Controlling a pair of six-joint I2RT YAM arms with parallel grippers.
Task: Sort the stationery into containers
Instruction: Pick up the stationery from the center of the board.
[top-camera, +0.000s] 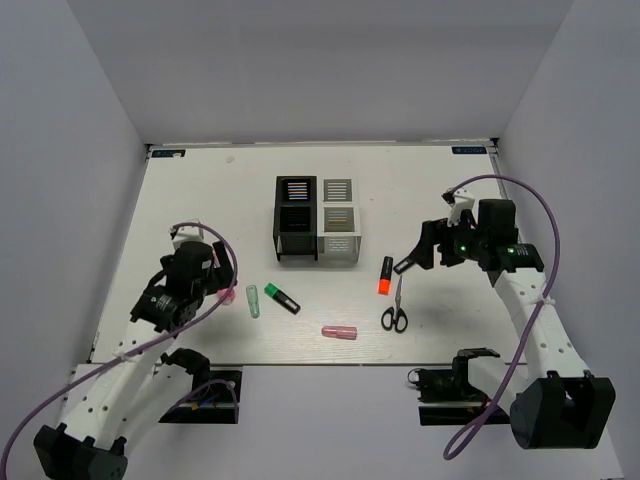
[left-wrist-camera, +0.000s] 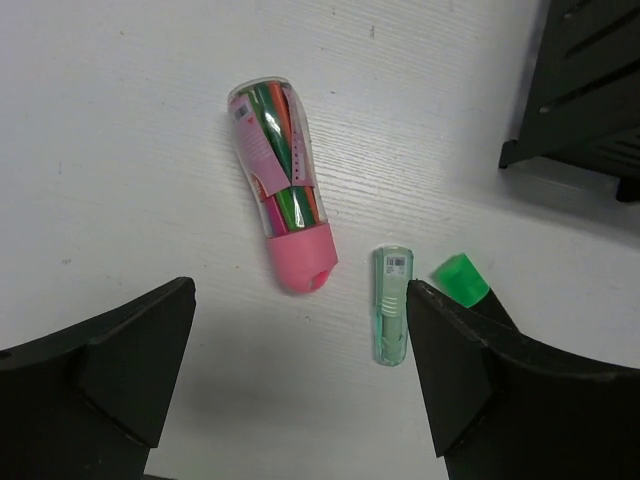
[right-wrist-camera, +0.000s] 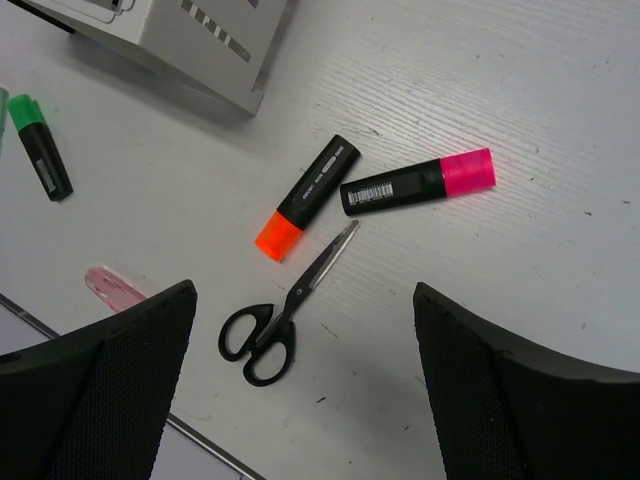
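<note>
Nearest the arm bases I count one pink tube (top-camera: 339, 332) lying flat on the table (top-camera: 200, 190), and just right of it one pair of black-handled scissors (right-wrist-camera: 285, 310), blades pointing away from the bases. My left gripper (left-wrist-camera: 300, 305) stands spread wide and grasps nothing, hovering over one clear pink-capped tube (left-wrist-camera: 283, 200) packed with coloured sticks. Beside that lie one pale green tube (left-wrist-camera: 390, 318) and one green highlighter (right-wrist-camera: 40, 158). My right gripper (right-wrist-camera: 304, 290) is likewise released and empty, above the scissors, one orange highlighter (right-wrist-camera: 308, 196) and one pink highlighter (right-wrist-camera: 418, 184), whose black ends nearly touch. That makes three highlighters and three tubes, all on the tabletop. Farthest off, two containers stand side by side: one black organiser (top-camera: 297, 222) and one white organiser (top-camera: 338, 222)
</note>
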